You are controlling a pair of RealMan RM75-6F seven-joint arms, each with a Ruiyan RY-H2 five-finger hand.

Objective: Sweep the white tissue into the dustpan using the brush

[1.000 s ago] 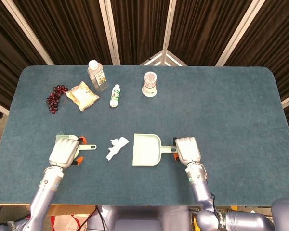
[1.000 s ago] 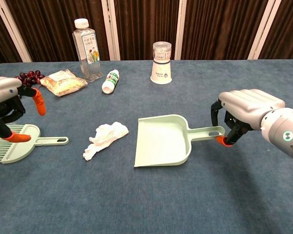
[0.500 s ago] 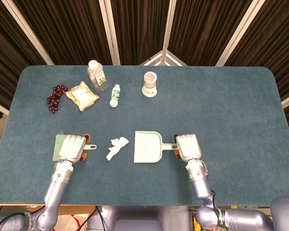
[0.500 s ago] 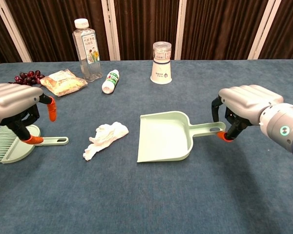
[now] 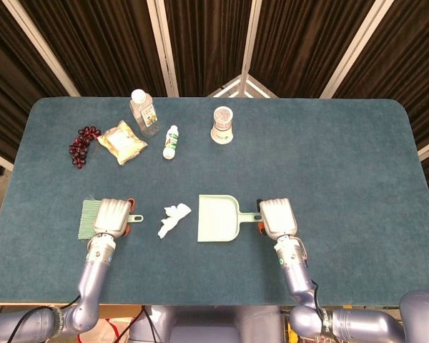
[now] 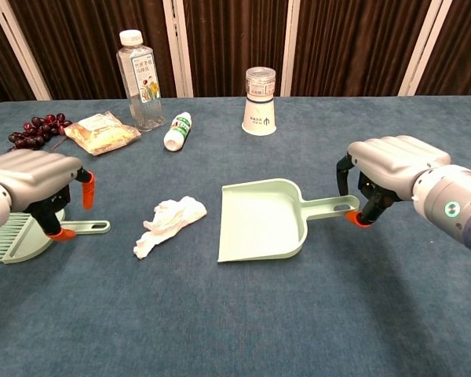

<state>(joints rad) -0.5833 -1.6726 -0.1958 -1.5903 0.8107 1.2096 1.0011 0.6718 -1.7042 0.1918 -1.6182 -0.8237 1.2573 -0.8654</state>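
Observation:
The crumpled white tissue [image 5: 173,218] [image 6: 170,220] lies on the blue table between the brush and the dustpan. The pale green brush [image 6: 16,239] [image 5: 87,218] lies flat at the left, handle pointing at the tissue. My left hand [image 5: 113,216] [image 6: 31,177] hovers over the handle's base, fingers apart, an orange fingertip [image 6: 63,234] touching the brush. The green dustpan [image 5: 218,218] [image 6: 263,224] has its mouth toward the tissue. My right hand [image 5: 277,218] [image 6: 392,161] grips the end of its handle, fingers curled over it.
Along the far side stand a water bottle [image 5: 144,112] and an upturned paper cup [image 5: 223,124]. A small white bottle [image 5: 171,141] lies on its side there, beside a snack packet [image 5: 121,141] and dark grapes [image 5: 82,145].
My left hand has moved right and lower, from over the bristles to the handle's base. The dustpan has shifted slightly with my right hand.

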